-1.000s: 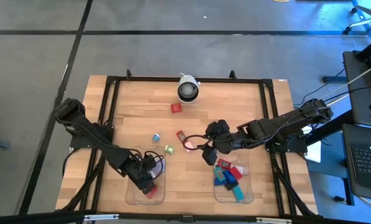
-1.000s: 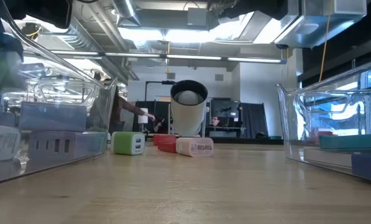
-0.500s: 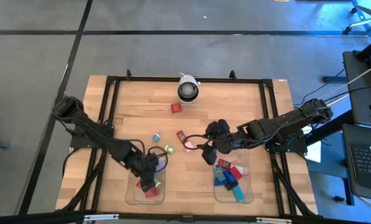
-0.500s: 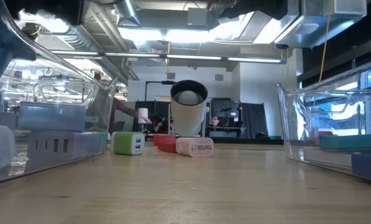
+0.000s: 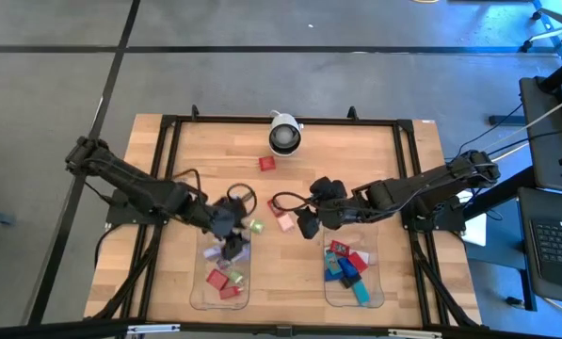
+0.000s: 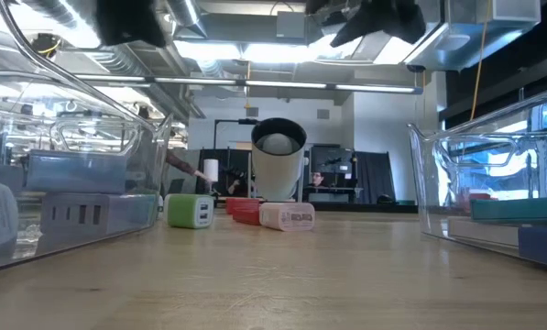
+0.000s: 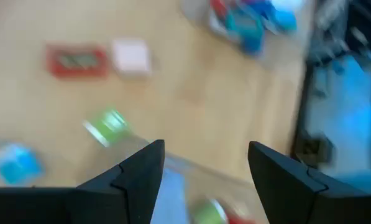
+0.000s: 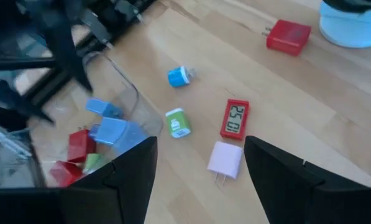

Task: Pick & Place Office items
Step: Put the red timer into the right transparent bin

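Note:
Loose on the table lie a pink block, a red timer, a green block, a blue item and a red block. My left gripper hangs open and empty over the far end of the left clear tray, which holds red, green and blue items. In its wrist view the green block lies just ahead. My right gripper is open and empty just right of the pink block, with the pink block between its fingers in its wrist view.
The white-and-black camera dome stands at the table's far middle. The right clear tray holds several blue, teal and red items. A black frame rims the table. Bare wood lies between the two trays.
My left gripper has risen out of the near part of the left tray and gone toward the far edge, over the tray's far end near the green block. My right gripper has shifted a little toward the table's far edge.

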Robot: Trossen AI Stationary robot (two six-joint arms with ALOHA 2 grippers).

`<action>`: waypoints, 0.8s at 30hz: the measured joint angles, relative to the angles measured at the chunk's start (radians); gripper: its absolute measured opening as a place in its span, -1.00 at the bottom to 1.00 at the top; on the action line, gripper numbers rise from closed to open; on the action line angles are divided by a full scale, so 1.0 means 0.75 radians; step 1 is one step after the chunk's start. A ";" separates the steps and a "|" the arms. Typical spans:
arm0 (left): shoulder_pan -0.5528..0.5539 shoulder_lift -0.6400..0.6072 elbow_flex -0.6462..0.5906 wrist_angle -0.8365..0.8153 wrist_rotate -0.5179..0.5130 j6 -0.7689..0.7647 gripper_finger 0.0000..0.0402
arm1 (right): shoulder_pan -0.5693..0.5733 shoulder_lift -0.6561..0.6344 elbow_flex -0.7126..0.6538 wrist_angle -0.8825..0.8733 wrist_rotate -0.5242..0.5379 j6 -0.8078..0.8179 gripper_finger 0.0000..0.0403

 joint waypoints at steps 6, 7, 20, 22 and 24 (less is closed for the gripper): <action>0.077 -0.055 0.000 -0.014 -0.239 0.113 0.14 | -0.030 0.064 0.000 0.010 -0.001 0.062 0.22; 0.093 -0.062 0.000 -0.014 -0.248 0.125 0.14 | -0.042 0.076 0.000 0.007 -0.002 0.080 0.22; 0.171 -0.184 0.000 -0.015 -0.088 0.161 0.14 | -0.239 0.294 0.000 0.115 -0.226 0.061 0.46; 0.169 -0.216 0.000 -0.013 -0.045 0.145 0.14 | -0.270 0.335 0.000 0.145 -0.276 0.068 0.49; 0.168 -0.248 0.000 -0.012 -0.008 0.111 0.14 | -0.298 0.378 0.000 0.172 -0.327 0.071 0.50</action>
